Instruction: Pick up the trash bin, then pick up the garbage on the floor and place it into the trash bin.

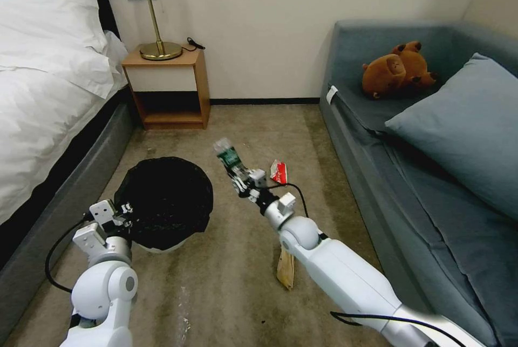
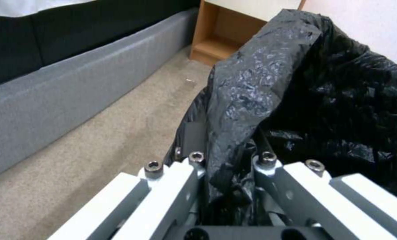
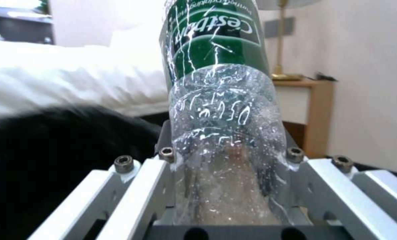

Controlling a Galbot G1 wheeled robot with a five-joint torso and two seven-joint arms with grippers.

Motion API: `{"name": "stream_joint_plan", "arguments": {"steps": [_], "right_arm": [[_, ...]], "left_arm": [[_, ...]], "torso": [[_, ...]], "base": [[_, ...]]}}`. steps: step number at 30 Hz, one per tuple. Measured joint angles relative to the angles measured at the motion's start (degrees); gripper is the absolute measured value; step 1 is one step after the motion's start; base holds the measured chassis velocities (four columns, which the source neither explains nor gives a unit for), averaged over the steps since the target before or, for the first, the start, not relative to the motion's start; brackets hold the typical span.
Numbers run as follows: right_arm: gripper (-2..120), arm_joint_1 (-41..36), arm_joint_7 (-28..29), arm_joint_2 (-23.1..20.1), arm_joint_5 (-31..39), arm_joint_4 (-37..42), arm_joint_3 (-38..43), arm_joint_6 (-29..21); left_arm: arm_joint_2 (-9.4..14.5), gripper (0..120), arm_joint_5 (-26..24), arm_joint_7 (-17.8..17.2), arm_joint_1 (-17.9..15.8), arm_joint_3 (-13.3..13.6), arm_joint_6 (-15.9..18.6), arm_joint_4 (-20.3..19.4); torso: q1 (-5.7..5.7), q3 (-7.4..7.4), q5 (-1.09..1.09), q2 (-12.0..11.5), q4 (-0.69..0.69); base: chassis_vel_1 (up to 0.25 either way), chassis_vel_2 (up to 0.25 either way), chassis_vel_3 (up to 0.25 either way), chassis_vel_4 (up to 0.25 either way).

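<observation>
Right hand [image 1: 241, 173] grips the bottle [image 1: 229, 156], apparently just right of the trash bin [image 1: 164, 202], whose rim the left hand [image 1: 120, 216] pinches.

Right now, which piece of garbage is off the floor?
The clear bottle with the green label, held in the right end effector; the red-and-white packet and tan wrapper lie on the carpet.

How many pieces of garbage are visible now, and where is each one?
3. The clear bottle is held up in the right gripper, beside the trash bin. The red-and-white packet and the tan wrapper lie on the carpet, the wrapper partly behind the right arm. More may be hidden.
</observation>
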Motion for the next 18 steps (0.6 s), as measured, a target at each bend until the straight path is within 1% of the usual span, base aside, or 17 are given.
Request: {"name": "stream_joint_plan", "arguments": {"steps": [3,5,7,8,10,11,13,18], "right_arm": [[24,2.21,1.30,0.41,0.64,1.08,-3.14,-0.84],[24,2.94,1.66,0.67,0.79,1.12,-4.27,-1.03],[24,4.83,2.15,1.46,0.94,0.64,-7.09,-1.38],[24,4.83,2.15,1.46,0.94,0.64,-7.09,-1.38],[24,6.17,2.38,2.27,0.95,-0.46,-9.65,-1.51],[24,6.17,2.38,2.27,0.95,-0.46,-9.65,-1.51],[24,7.34,2.93,3.74,0.79,-2.17,-11.94,-1.55],[24,8.24,3.21,5.78,0.23,-4.65,-13.68,-1.51]], "left_arm": [[-0.45,5,0.26,-0.01,-0.54,0.05,0.00,0.40],[-0.63,5,0.32,-0.01,-0.69,0.11,0.00,0.47],[-1.06,5,0.47,-0.01,-0.98,0.15,0.01,0.62],[-1.06,5,0.47,-0.01,-0.98,0.15,0.01,0.62],[-1.42,5,0.59,-0.01,-1.19,0.11,-0.02,0.98],[-1.42,5,0.59,-0.01,-1.19,0.11,-0.02,0.98],[-1.85,5,1.00,-0.02,-1.08,0.36,-0.30,1.30],[-2.17,5,1.63,-0.01,-0.93,0.80,-0.40,1.31]], "torso": [[0.00,0.00,-0.01,0.00,0.00],[0.00,0.00,0.00,0.00,0.00],[0.00,0.00,-0.01,0.00,0.00],[0.00,0.00,-0.01,0.00,0.00],[0.00,0.00,0.00,0.00,0.00],[0.00,0.00,0.00,0.00,0.00],[0.00,0.00,-0.01,0.00,0.00],[0.00,0.00,0.00,0.00,0.00]], "base": [[0.000,0.000,0.000,0.000],[0.000,0.000,0.000,0.000],[0.000,0.000,0.000,0.000],[0.000,0.000,0.000,0.000],[0.000,0.000,0.000,0.000],[0.000,0.000,0.000,0.000],[0.000,0.000,0.000,0.000],[0.000,0.000,0.000,0.000]]}}
